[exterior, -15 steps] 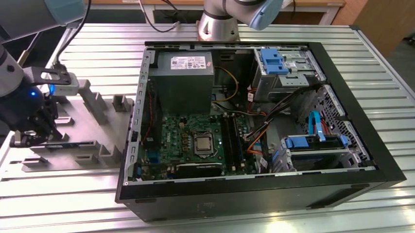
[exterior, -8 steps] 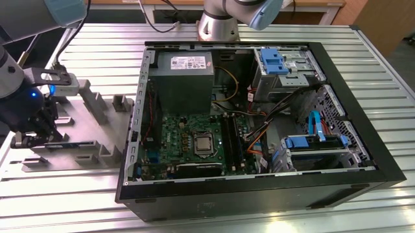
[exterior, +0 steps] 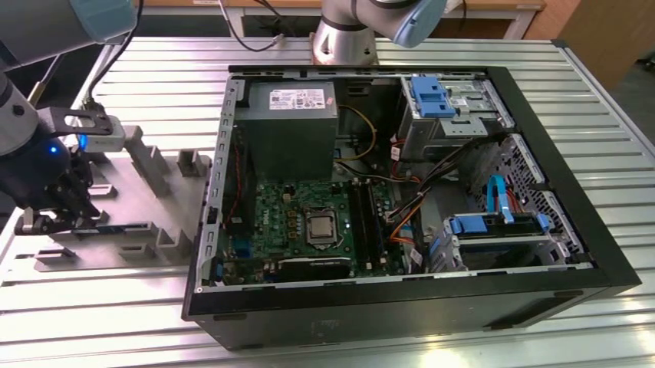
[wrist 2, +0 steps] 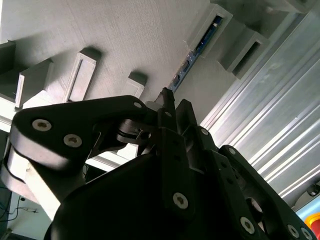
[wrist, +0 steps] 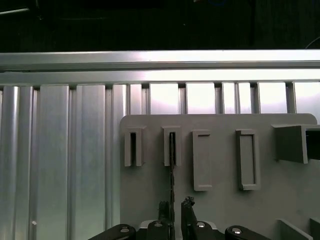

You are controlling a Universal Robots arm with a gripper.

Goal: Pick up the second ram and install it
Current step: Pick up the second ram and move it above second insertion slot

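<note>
1. The hand (wrist: 175, 205) hangs low over the grey plate (wrist: 220, 210). Its fingers (wrist: 187, 202) are a little apart, one on each side of the ram (wrist: 171, 165). A slit shows beside one finger, so I judge the ram straddled but not yet clamped.
2. The ram stands on edge in a slotted block on the plate. The plate lies on the table (exterior: 430, 61), at the exterior view's left of the open case (exterior: 532, 253).
3. A good grasp here would centre the fingers on the stick and close them squarely on its flat faces. Uneven contact could tilt it or jam it in the slot.
4. The first wrist view shows the ram as a thin line, and with it the finger gap. The second wrist view shows the board's blue-green edge along the slot. The exterior view adds the motherboard (exterior: 297, 207).
</note>
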